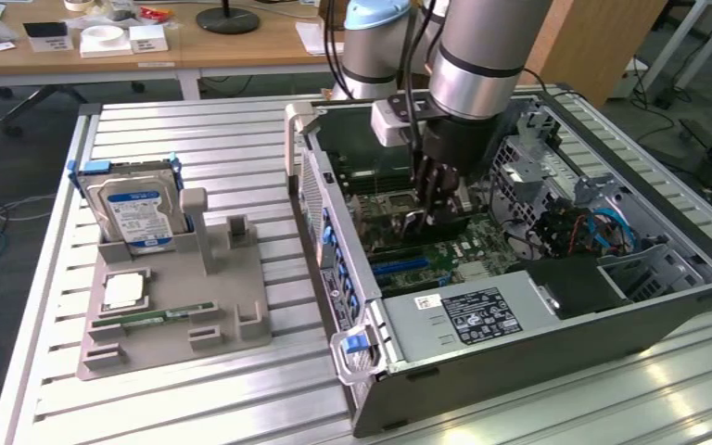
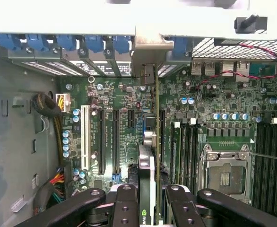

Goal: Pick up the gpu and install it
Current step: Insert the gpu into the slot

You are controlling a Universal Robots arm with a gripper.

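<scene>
1. Office-like room behind, with wooden desks (image 1: 146, 42) carrying small white boxes and a black lamp base; in front of them, a ribbed aluminium table (image 1: 183, 139) bearing all the work.
2. Nearest in the exterior view: open computer case (image 1: 541, 306) lying on its side, with a labelled power supply (image 1: 474, 315) at the near end and blue latch tabs along the wall on the exterior view's left.
3. On the exterior view's left of the case, well apart from it: grey holder tray (image 1: 171, 306) with a silver hard drive (image 1: 140, 215) standing upright in a slot, a processor chip (image 1: 125, 290) lying flat, and a slim green memory stick (image 1: 152, 318) in a groove.
4. Inside the case, over the motherboard (image 2: 110, 123): gripper (image 2: 152, 198) reaching straight down from the silver arm (image 1: 480, 56).
5. Fingers (image 2: 124, 201) closed part-way, clamped on either face of the gpu (image 2: 148, 170), held on edge between them.
6. Card seen edge-on in the wrist view, a thin line running away from the fingers toward the rear slot openings, its silver bracket (image 2: 150, 45) up against the back wall of the case.
7. Lower edge of the card still above the black expansion slots (image 2: 116, 139); not yet seated.
8. Farther along the board: bare processor socket (image 2: 226, 172) and rows of memory slots (image 2: 186, 151).
</scene>
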